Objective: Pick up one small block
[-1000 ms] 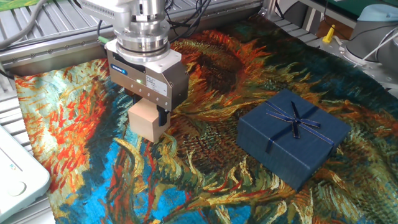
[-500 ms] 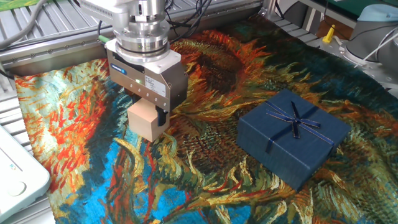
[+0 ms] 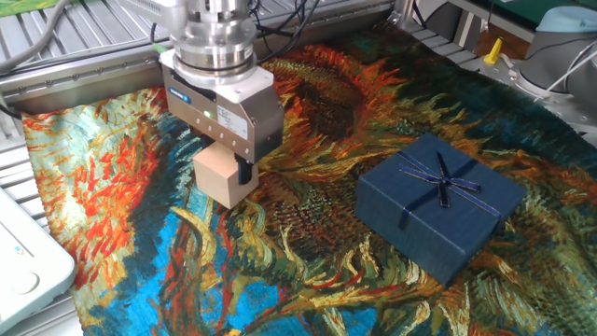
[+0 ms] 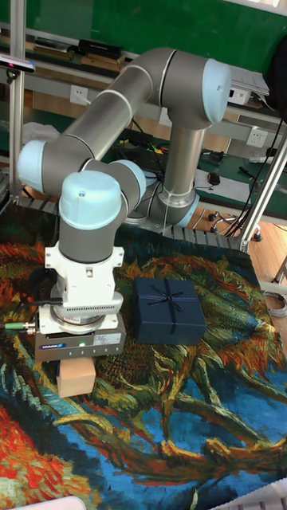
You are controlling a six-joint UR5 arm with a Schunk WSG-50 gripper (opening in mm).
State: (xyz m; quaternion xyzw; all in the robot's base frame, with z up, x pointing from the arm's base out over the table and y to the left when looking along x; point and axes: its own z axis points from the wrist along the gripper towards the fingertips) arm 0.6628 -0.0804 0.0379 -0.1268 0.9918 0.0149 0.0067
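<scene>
the gripper (image 3: 230, 166) has its fingers clenched on the small block (image 3: 221, 179), a pale peach cube hanging just under the gripper body at the left-centre of the tabletop (image 3: 308, 280). in the tall fixed view the small block (image 4: 76, 376) sits below the gripper (image 4: 78, 362), close to the painted cloth; cannot tell if its bottom is clear of the cloth or touching.

risks, as a guess: the visible finger reaches well down the block's side, only a small part of the cube sticks out below, but a weak hold could still let it slip or tilt during a lift. smooth unmarked faces would not help friction. if the block is dragging on the cloth, sideways motion could snag the fabric or twist the cube out of the hold. one finger (image 3: 245, 173) is visible as a dark strip on the block's right side; the other is hidden behind the block, so evenness of contact cannot be judged.

around: a flat dark-blue gift box (image 3: 438, 203) with ribbon bow lies to the right, well apart from the block, not in the way of a straight lift. a white device (image 3: 28, 266) sits at the left edge, off the cloth. cables and a metal frame run behind. nothing stands directly over or against the block.
</scene>
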